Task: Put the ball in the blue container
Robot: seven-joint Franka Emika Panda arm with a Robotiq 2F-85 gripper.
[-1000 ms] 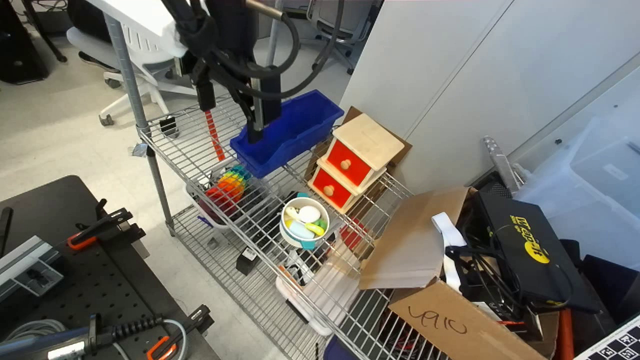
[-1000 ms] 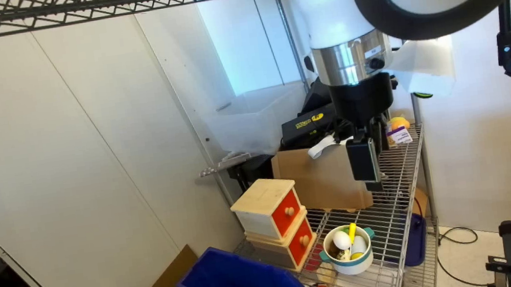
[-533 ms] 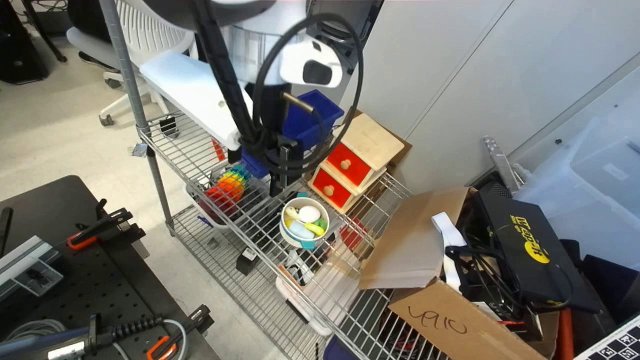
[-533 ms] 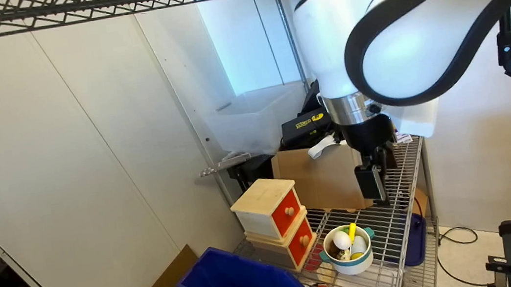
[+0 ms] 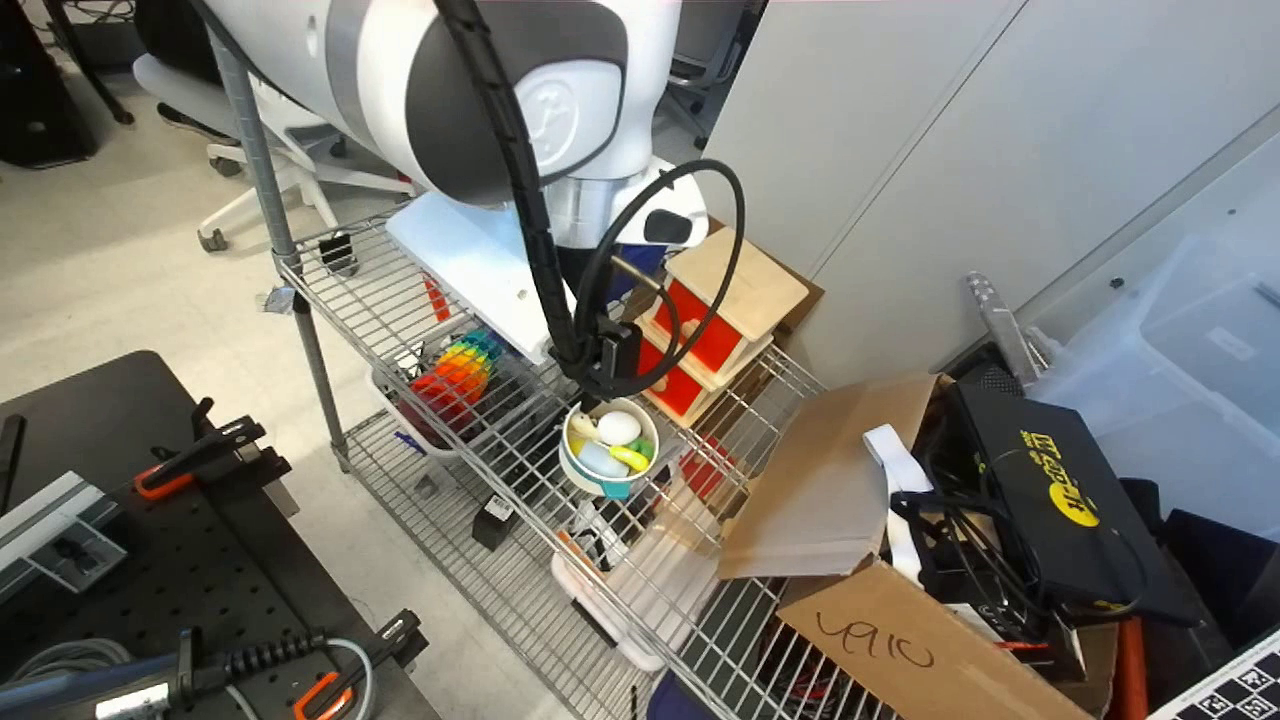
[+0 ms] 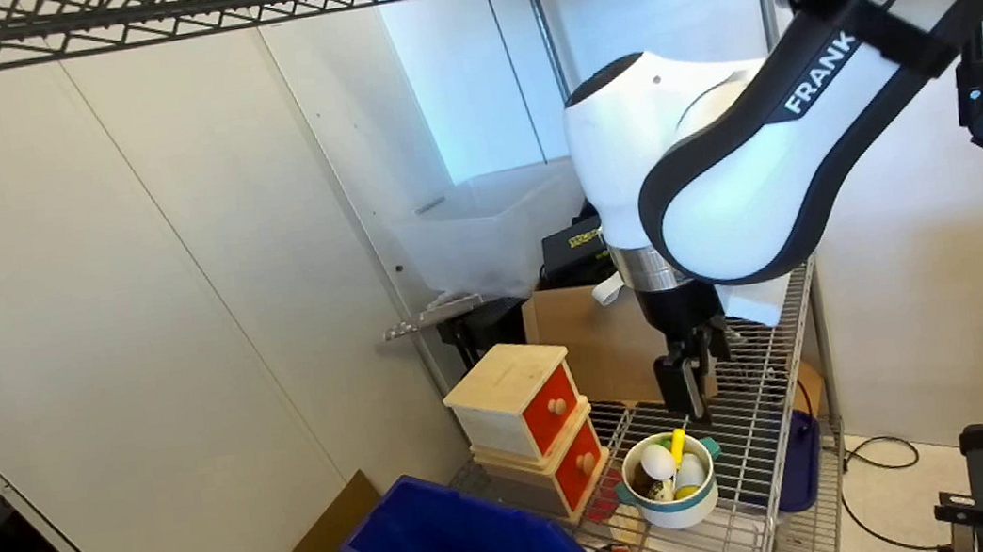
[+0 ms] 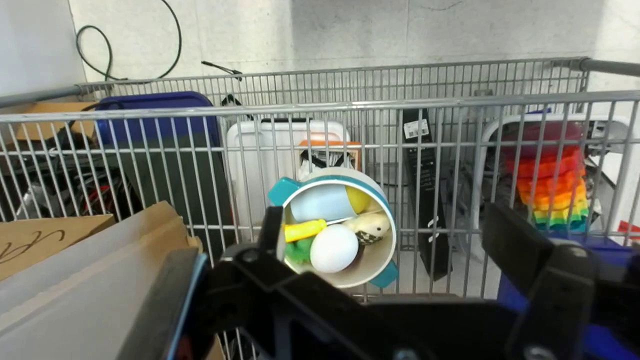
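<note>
One arm [image 6: 735, 215] is extended over a wire shelf [image 7: 380, 105], and its one gripper [image 7: 384, 227] is held near one white pot [image 6: 678, 515] with a teal band and two handles [image 7: 385, 275]. In the wrist view two fingers [image 7: 515, 240] are seen spread wide, with the pot framed between them; whether the pot is touched cannot be told. In the pot at least five pieces can be counted: one white rounded piece [image 7: 334, 248], one yellow piece [image 7: 304, 230], one green piece [image 7: 299, 251], one cream piece [image 7: 370, 222] with dark speckles, and one pale-blue piece [image 7: 322, 202] with yellow at one end. Whether the white rounded piece is the task's ball cannot be told; it is lodged in the pot, just beside the yellow and cream pieces. One blue bin [image 6: 420, 523] is set on the same shelf, apart from the pot, and is cut by the lower edge of an exterior view. Between the bin and one carton [image 5: 830, 470], one wooden box [image 6: 505, 377] is placed, in which two red drawers [image 6: 541, 423] are fitted, each with one knob [image 6: 557, 406]. By the carton one black case [image 5: 1110, 540] with yellow lettering can be made out, and one white strap [image 5: 890, 460] is draped over the carton's edge
</note>
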